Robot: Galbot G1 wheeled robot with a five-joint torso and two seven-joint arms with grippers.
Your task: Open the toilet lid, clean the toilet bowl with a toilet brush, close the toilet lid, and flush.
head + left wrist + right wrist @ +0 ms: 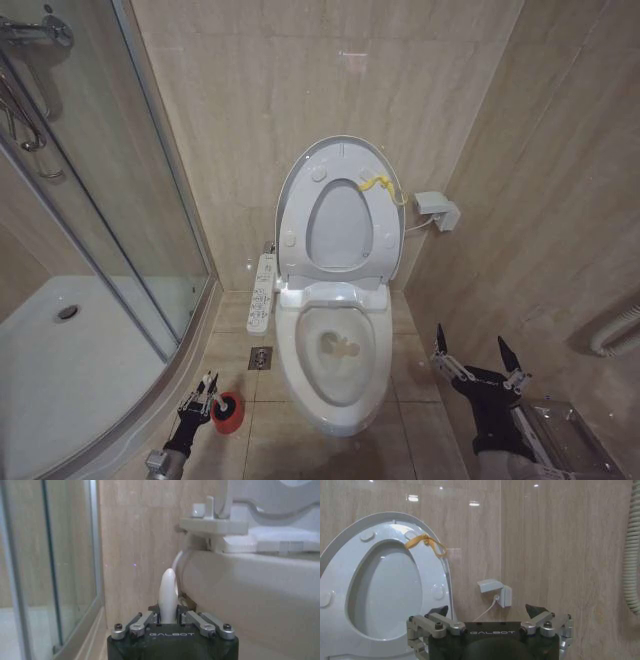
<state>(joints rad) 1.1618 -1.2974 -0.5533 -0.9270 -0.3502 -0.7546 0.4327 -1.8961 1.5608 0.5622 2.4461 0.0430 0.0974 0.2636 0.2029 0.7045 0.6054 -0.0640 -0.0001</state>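
The toilet lid (337, 225) stands upright against the wall with the ring seat raised in front of it and a yellow tag (378, 186) at its top edge. Below, the toilet bowl (290, 350) lies uncovered, with its control panel (262, 293) along one side. At the lower left my left gripper (200, 398) is shut on the white handle (168, 592) of the toilet brush, just beside the red holder (229, 412). The bristle head is hidden. My right gripper (475, 352) hangs open to the right of the bowl, facing the raised lid (380, 592).
A glass shower enclosure (100, 200) with a white tray (60, 370) stands on the left. A floor drain (260, 357) lies between holder and bowl. A wall socket (437, 210) sits right of the lid, a ribbed hose (615, 330) on the right wall.
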